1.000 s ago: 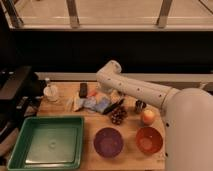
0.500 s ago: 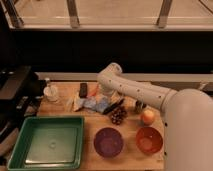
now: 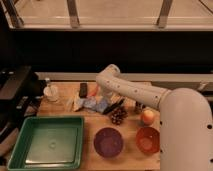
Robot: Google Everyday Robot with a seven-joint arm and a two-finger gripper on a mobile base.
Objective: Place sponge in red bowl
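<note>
The sponge (image 3: 102, 106) is a small flat blue block lying on the wooden table among a cluster of items, left of centre. My gripper (image 3: 117, 106) is a little above the table just right of the sponge, close to it, with my white arm (image 3: 130, 90) arching over from the right. The red bowl (image 3: 148, 139) stands empty near the table's front right, apart from the gripper.
A purple bowl (image 3: 108, 142) sits left of the red one. A green tray (image 3: 47, 141) fills the front left. A pine cone (image 3: 118, 116) and a peach-coloured fruit (image 3: 147, 117) lie behind the bowls. A paler blue-grey piece (image 3: 81, 103), a dark block (image 3: 83, 90) and a white bottle (image 3: 50, 91) stand at the back left.
My arm has lowered and the gripper has come down toward the table beside the sponge. The objects have not moved.
</note>
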